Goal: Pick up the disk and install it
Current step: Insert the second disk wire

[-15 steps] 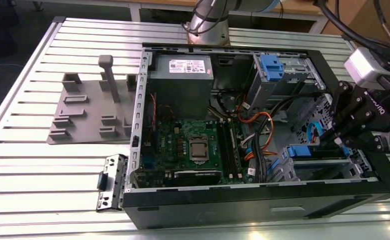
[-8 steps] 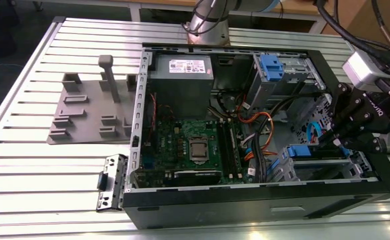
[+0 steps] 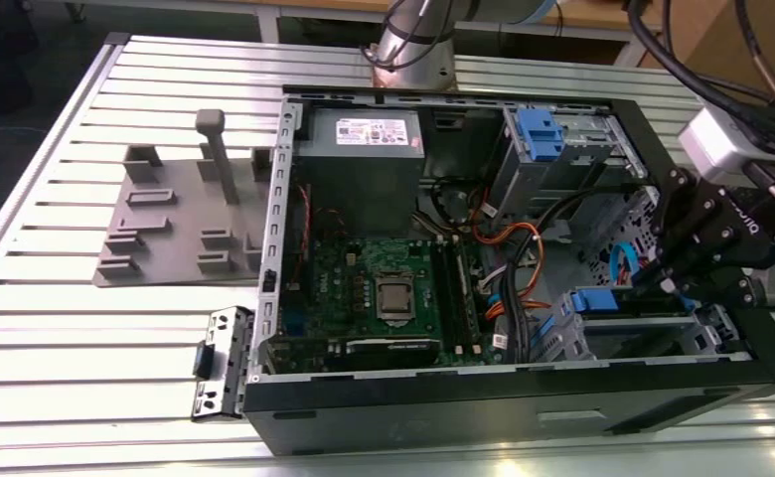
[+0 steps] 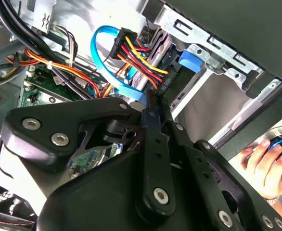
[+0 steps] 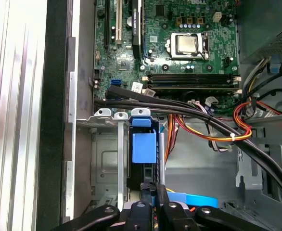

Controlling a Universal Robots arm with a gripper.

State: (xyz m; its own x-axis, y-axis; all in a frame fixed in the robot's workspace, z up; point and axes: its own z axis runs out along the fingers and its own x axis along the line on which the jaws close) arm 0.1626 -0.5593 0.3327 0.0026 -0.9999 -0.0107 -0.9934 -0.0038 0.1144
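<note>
Gripper (image 5: 153, 199) sits closed on the disk (image 5: 144, 147), held edge-on w/ its blue rail in the drive bay (image 5: 105, 159) of the PC case (image 3: 494, 407), so pick-up's done, seating apparently unfinished.

An open black computer case (image 3: 521, 422) lies on the slatted metal surface (image 3: 82, 328). Inside, the green motherboard (image 3: 361, 288) sits at 6 o'clock from the grey power supply box (image 3: 359, 149). A grey plastic fixture (image 3: 176, 224) rests at 9 o'clock from the case, right beside it.
</note>
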